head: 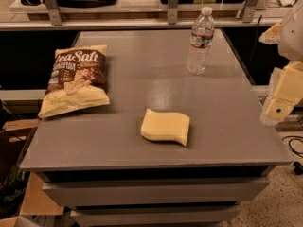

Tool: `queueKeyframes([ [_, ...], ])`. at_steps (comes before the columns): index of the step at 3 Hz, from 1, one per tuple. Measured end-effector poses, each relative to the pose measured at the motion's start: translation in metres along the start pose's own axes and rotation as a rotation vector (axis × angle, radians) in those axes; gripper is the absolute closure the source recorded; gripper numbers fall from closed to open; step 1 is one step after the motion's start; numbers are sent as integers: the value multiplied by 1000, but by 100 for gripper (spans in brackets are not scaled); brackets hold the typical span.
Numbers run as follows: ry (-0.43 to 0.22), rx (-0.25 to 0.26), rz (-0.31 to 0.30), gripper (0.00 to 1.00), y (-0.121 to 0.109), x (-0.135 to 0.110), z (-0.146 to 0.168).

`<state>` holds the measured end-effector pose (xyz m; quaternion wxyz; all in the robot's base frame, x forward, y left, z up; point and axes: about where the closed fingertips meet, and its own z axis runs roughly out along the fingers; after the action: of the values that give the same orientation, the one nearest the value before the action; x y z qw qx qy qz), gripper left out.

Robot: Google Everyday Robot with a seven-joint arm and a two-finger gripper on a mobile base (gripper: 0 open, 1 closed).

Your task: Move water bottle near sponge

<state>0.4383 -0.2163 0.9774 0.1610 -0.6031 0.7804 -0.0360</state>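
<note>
The water bottle [201, 40] is clear and ribbed, with a white cap and a red, white and blue label. It stands upright at the far right of the grey table [227, 126]. The pale yellow sponge [165, 126] lies flat near the table's front middle, well apart from the bottle. My gripper [283, 94] shows as pale blocky parts at the right edge of the view, beyond the table's right side and nearer to me than the bottle. It holds nothing that I can see.
A brown-and-cream "Sea Salt" chip bag [75, 80] lies at the table's left. A counter with metal posts [173, 4] runs behind the table. Drawers [156, 193] sit below the front edge. Cardboard [40, 197] and cables [296, 148] lie on the floor.
</note>
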Motion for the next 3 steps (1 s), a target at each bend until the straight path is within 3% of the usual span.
queueKeyframes([
  [2,-29,26,26,0,-8,1,0],
  [3,-115,75,80,0,-38,3,7],
])
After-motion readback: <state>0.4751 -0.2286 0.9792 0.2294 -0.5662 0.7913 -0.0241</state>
